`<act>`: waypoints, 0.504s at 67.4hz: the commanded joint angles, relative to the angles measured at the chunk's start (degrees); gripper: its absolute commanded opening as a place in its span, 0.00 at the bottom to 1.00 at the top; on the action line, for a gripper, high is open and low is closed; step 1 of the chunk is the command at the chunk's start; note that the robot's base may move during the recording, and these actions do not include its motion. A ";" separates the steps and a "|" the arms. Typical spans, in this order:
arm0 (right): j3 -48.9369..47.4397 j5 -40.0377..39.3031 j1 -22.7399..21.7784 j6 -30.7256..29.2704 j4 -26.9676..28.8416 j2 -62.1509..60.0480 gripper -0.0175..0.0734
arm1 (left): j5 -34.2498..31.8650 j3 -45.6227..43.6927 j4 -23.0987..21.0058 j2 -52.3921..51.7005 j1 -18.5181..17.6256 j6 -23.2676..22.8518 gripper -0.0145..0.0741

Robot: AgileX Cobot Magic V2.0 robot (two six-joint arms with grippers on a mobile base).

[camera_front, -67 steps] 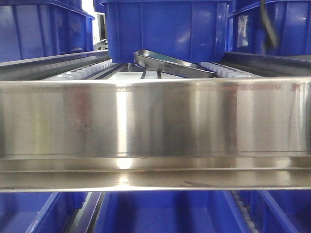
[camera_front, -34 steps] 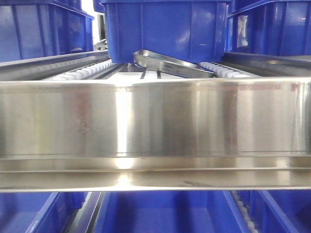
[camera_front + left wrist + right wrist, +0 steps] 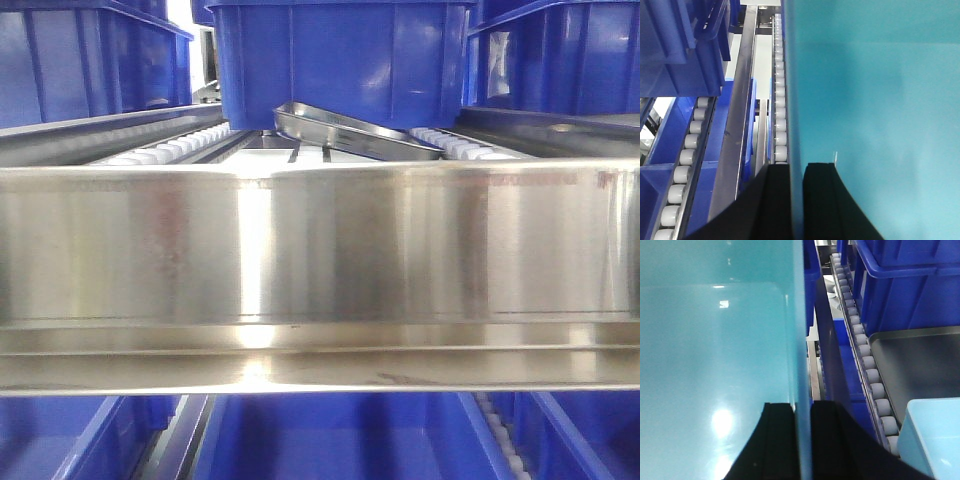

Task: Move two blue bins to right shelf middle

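Gone from the front view's upper right: a dark cable. Brushed steel shelf rail (image 3: 320, 250) fronts white roller tracks (image 3: 170, 148) and a glossy blue plastic bin (image 3: 340, 60). Left gripper (image 3: 796, 167) and right gripper (image 3: 801, 405) each pinch a wall of a teal-looking bin (image 3: 865, 100); only the right wrist view shows a pale blue tub (image 3: 935, 435).

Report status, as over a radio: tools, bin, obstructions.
Left tool clamped on blue bin wall; right tool clamped on the opposite wall. Steel tray tilted at bin's front base, possible snag.
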 commanded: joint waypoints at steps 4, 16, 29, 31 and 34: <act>-0.53 -1.63 0.03 0.00 -2.84 0.09 0.01 | -1.71 -0.71 0.36 -0.69 -0.75 0.69 0.04; -0.53 -2.61 0.03 0.00 -2.84 0.09 0.01 | -1.71 -0.71 0.36 -0.69 -0.75 0.68 0.04; -0.53 -3.42 0.03 0.00 -2.84 0.09 0.01 | -1.71 -0.71 0.97 -0.69 -0.75 0.68 0.04; -0.53 -3.66 0.03 0.00 -2.84 0.09 0.01 | -1.71 -0.71 0.97 -0.69 -0.75 0.68 0.04; -0.53 -3.91 0.03 0.00 -2.84 0.09 0.01 | -1.71 -0.71 1.01 -0.69 -0.75 0.68 0.04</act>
